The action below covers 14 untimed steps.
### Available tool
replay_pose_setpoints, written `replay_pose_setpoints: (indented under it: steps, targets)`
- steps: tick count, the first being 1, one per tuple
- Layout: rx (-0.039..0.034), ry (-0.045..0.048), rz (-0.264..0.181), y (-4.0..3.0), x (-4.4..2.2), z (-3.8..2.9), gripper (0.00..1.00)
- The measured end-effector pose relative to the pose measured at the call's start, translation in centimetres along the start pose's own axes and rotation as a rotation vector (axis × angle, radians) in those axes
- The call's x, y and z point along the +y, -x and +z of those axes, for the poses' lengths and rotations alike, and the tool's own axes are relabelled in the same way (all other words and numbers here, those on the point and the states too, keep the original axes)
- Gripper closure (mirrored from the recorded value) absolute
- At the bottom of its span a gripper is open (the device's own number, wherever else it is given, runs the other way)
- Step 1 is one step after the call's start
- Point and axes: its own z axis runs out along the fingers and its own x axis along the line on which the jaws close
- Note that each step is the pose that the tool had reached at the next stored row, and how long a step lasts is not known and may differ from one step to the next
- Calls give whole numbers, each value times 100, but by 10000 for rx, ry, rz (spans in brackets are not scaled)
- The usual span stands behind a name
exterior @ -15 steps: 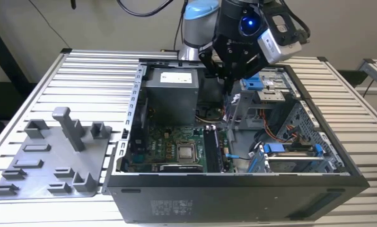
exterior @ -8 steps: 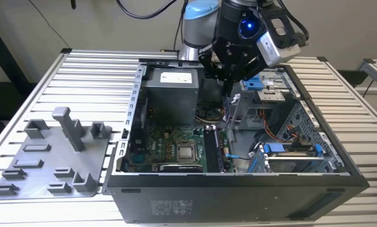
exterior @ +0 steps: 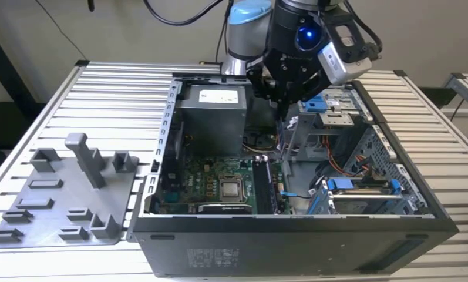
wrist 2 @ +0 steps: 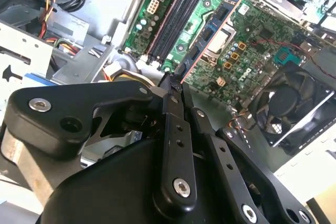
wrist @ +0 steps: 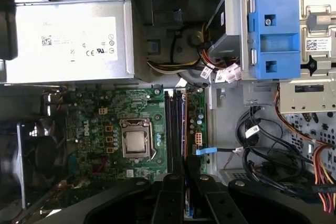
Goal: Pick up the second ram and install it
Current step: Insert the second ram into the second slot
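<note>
One ram stick point(wrist 2: 207, 38) was clamped edge-on in my gripper point(wrist 2: 176, 80), held above the motherboard point(wrist: 105, 129) (over its memory slots point(wrist: 176, 129)). Risk, as I judged it: misalignment with a slot would jam the card or stress its contacts.

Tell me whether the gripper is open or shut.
Shut on the second ram: in both wrist views the gripper pinches the thin dark card edge-on, above the motherboard's slots.
</note>
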Motion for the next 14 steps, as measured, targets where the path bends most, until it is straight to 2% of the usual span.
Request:
replay_pose_setpoints:
  steps: [5, 11, 13, 14]
  targets:
    - [-1, 0, 0, 0, -1, 50, 86]
    - [-2, -6, 0, -1, -3, 147, 86]
    - [-5, -33, 0, -2, -4, 181, 86]
    - [-7, -75, 0, -2, -4, 190, 86]
